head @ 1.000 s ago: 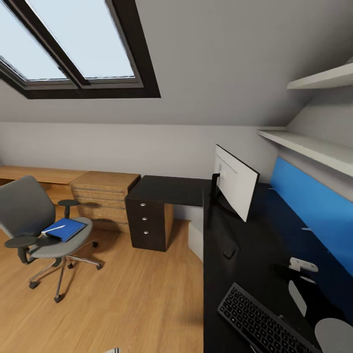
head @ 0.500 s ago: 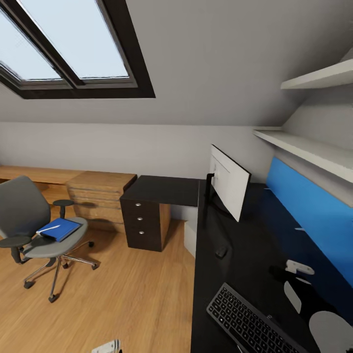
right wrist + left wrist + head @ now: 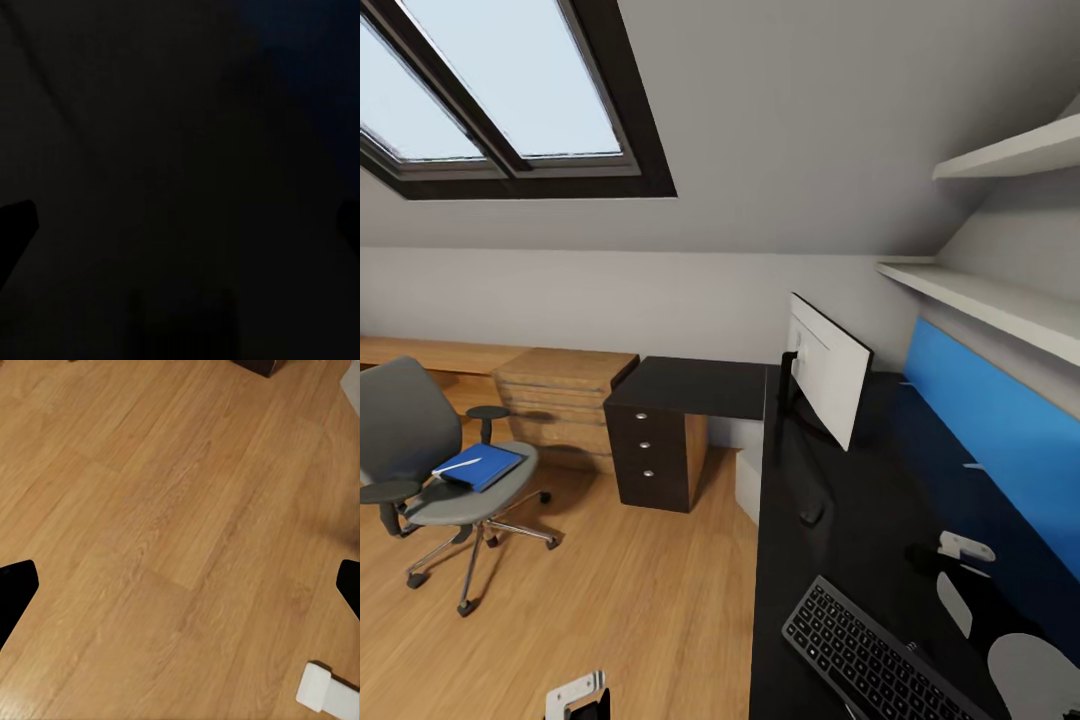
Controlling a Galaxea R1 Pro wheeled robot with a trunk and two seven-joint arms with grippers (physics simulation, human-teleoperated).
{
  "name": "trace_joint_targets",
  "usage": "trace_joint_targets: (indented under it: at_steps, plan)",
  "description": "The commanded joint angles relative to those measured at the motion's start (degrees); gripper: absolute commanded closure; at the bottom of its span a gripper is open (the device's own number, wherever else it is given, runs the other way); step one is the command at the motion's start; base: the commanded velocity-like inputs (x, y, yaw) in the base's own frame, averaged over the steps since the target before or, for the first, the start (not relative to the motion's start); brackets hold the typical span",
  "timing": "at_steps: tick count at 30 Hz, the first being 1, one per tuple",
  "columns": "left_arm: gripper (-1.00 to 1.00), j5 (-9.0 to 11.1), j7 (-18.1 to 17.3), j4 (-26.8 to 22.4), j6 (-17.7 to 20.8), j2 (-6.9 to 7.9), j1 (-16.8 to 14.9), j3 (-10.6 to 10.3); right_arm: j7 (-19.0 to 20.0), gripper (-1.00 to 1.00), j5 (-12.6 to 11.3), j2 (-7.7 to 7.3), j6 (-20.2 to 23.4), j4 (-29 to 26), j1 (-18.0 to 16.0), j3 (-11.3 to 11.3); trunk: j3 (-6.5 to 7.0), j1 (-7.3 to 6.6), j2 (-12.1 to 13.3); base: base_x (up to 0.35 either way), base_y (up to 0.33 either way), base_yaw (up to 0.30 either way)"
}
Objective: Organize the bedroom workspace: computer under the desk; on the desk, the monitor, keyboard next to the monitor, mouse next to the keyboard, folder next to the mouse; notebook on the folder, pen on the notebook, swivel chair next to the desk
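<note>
Two of the task's things are nowhere near the desk (image 3: 860, 560): the folder (image 3: 480, 466) lies flat on the seat of the swivel chair (image 3: 430, 470), with what looks like the pen (image 3: 460, 465) as a thin white line across its cover, and the chair stands out on the wood floor (image 3: 630, 600), well apart from the desk's near edge. On the glossy black top the monitor (image 3: 828, 382) stands upright towards the far end, the mouse (image 3: 812, 514) sits close to the front edge between the monitor and the keyboard (image 3: 870, 655), and the keyboard lies at an angle near the closest corner. The white-and-dark shape further in, beside the blue back panel (image 3: 1000, 450), is my own right gripper and arm, held over the desk. The left gripper (image 3: 180, 585) hangs over bare floor with its fingers spread wide and nothing between them; the right gripper (image 3: 180, 225) looks down on the dark desk top, its tips likewise far apart and empty. I'd judge the step in hand to be fetching the folder. To do it well, roll up square to the chair's front, come down on the folder's overhanging edge rather than its flat middle, and lift level so the pen does not slide off.
</note>
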Motion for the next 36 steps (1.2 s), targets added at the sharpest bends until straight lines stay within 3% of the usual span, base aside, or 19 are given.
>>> trace_joint_targets:
  at_steps: [1, 36]
  plan:
    - [-1.0, 0.57, 0.09, -0.05, -0.15, -0.03, -0.03, 0.03, -0.17, -1.0, -0.64, 0.01, 0.37, -0.26, -0.02, 0.03, -0.28, 0.24, -0.5, 0.0, 0.0, 0.0]
    - [-1.0, 0.53, 0.16, 0.0, -0.07, -0.03, -0.03, 0.03, -0.12, -1.0, -0.71, 0.08, 0.47, -0.32, -0.02, -0.04, -6.56, 7.93, -14.53, 0.0, 0.0, 0.0]
